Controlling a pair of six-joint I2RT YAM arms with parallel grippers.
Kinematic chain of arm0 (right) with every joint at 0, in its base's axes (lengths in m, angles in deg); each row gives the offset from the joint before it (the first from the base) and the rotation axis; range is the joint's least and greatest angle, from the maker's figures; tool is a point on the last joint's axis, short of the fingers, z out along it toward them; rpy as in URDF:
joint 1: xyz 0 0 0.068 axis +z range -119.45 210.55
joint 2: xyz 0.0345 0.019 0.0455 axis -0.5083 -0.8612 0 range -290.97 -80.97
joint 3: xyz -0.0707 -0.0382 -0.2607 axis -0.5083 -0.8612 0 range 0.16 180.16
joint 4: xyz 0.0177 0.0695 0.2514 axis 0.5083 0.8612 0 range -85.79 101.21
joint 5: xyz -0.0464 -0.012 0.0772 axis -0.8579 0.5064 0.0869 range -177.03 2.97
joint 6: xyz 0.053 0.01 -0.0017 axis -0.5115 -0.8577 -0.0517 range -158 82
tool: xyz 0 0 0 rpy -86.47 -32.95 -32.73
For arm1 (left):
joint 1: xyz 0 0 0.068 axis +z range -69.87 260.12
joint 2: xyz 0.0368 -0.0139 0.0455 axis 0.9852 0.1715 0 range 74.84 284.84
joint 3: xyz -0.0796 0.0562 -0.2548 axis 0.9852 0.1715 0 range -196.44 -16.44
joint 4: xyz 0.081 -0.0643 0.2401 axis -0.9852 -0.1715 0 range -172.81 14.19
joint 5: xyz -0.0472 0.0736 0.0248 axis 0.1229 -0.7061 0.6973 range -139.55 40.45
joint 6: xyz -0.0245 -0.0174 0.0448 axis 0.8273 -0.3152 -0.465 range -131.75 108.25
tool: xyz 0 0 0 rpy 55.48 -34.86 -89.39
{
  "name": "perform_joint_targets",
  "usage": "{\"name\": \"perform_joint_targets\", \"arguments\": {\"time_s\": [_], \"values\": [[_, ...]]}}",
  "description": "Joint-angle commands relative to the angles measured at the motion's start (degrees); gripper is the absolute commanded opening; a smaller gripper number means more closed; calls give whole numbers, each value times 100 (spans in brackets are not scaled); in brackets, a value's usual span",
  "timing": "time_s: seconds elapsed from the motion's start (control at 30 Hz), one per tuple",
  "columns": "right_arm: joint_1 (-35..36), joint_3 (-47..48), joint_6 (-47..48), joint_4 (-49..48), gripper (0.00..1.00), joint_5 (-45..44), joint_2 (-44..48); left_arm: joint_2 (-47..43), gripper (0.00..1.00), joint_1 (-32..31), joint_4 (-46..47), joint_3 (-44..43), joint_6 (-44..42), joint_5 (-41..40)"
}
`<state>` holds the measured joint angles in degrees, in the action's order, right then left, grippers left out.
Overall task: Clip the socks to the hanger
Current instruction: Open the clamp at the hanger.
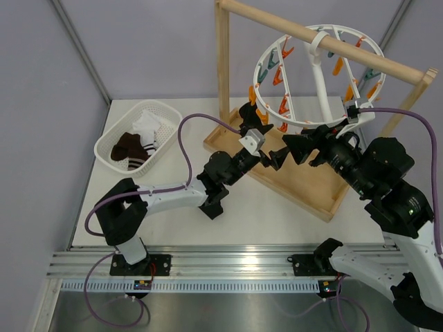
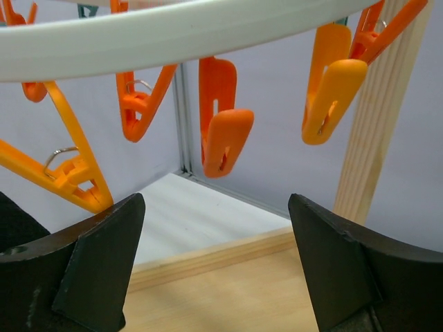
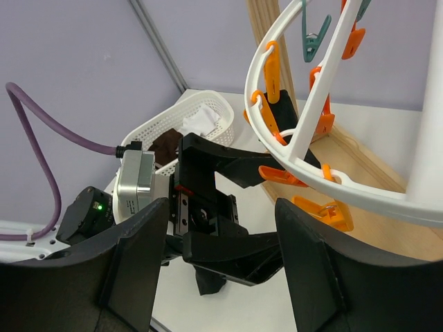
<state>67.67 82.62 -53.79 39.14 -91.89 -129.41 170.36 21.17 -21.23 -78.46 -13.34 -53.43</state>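
From above, soft dark and striped socks [image 1: 135, 146] fill a white mesh basket [image 1: 104, 142] beside the round white plastic hanger [image 1: 320, 83]; at the left wrist, the left gripper's [image 2: 218, 263] matte jaws gape empty under glossy orange clips [image 2: 223, 131]; at the right wrist, the right gripper [image 3: 221, 270] gapes too, the ring cropped.

White table [image 1: 277, 221], metal rail [image 1: 228, 259] along near edge. Near far-left corner, a mesh basket [image 1: 169, 111]. From middle toward right edge, a wooden stand [image 1: 304, 187], flat base set askew, well apart from basket.
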Motion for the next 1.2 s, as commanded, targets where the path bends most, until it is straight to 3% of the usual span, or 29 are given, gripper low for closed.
{"name": "perform_joint_targets", "arguments": {"time_s": [0.0,0.43,0.77,1.03,1.17], "values": [[41,95,138,-154,70,73,55,62,88,-2,1220,-240,-368,-315],[41,122,270,-128,70,152,-16,142,72,-2,1441,-372,-536,-289],[41,174,252,-57,70,170,37,344,70,-2,1353,-513,-527,-333],[41,174,261,-49,70,179,28,379,62,-2,1344,-530,-518,-377],[41,166,252,-57,70,187,28,379,50,-2,1326,-557,-527,-359]]}}
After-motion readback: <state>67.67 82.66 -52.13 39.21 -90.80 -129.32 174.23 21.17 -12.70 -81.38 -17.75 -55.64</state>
